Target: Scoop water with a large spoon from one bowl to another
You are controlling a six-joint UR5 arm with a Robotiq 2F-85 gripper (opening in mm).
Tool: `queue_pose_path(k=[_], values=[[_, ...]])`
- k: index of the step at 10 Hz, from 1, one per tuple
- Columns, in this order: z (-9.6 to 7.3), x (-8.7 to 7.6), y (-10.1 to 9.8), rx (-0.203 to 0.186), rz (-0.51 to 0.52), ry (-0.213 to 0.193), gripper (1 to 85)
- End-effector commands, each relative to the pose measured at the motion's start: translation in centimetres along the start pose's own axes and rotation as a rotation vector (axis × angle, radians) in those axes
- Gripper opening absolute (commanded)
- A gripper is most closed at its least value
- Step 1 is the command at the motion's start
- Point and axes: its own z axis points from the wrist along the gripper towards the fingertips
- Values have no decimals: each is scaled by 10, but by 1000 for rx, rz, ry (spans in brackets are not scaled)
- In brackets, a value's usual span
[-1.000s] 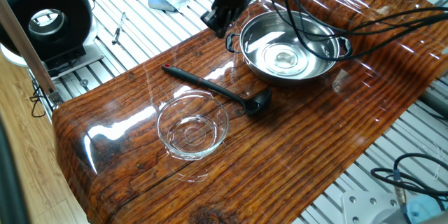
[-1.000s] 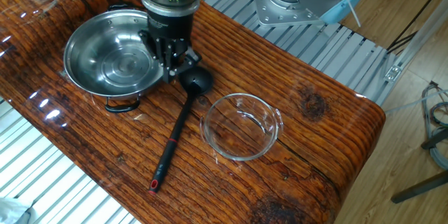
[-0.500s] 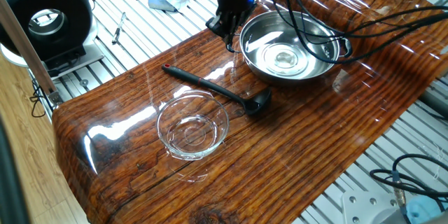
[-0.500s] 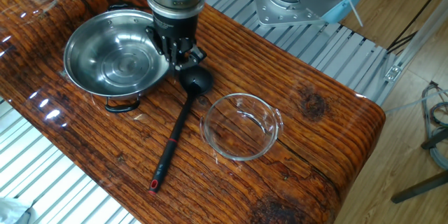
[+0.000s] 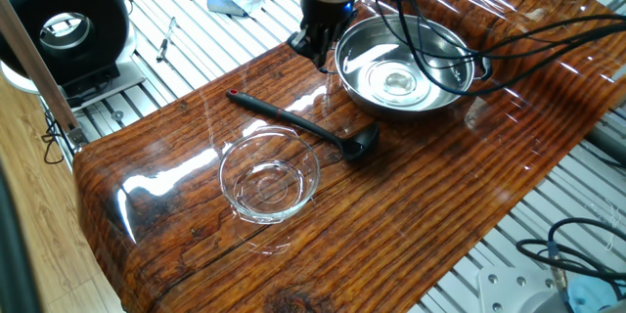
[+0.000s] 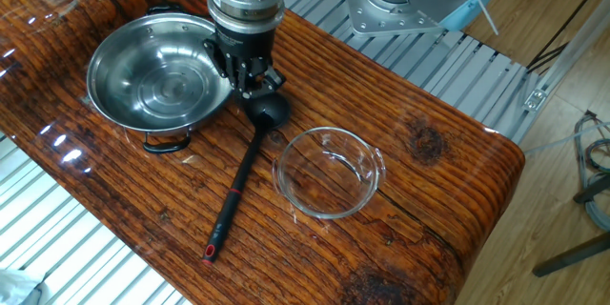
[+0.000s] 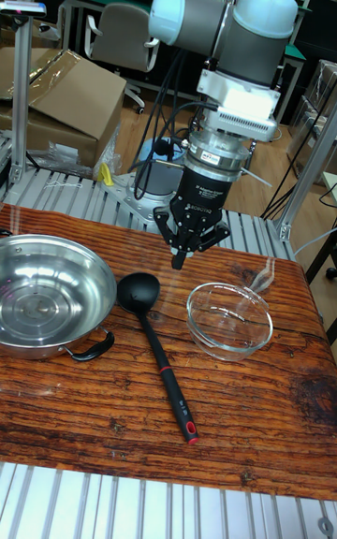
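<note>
The large spoon (image 6: 244, 167), a black ladle, lies flat on the wooden table between the two bowls, its cup (image 7: 139, 290) beside the steel bowl (image 6: 122, 103) and its red-marked handle tip (image 7: 190, 430) toward the table's edge. Glints show in the steel bowl (image 5: 442, 84); I cannot make out the water itself. The clear glass bowl (image 5: 224, 176) stands on the handle's other side and looks dry. My gripper (image 7: 178, 260) hangs shut and holds nothing, well above the table behind the ladle's cup (image 6: 269, 111), next to the steel bowl's rim.
Black cables (image 5: 430, 34) hang from the robot's arm. A round black device (image 5: 64, 24), a keyboard and clutter sit on the slatted metal bench beyond the table's end. The robot's base plate (image 6: 400, 5) stands behind the table.
The gripper has slid sideways from over the steel bowl's rim toward the ladle's cup and turned a little. Ladle and both bowls have stayed still.
</note>
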Motion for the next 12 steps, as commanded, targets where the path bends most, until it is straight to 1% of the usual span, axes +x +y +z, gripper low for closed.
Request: queue_pose_path(k=[1, 5, 12], values=[[2, -2, 5, -5, 0, -15, 10], [3, -5, 6, -6, -6, -22, 10], [3, -6, 5, -4, -14, -24, 10]])
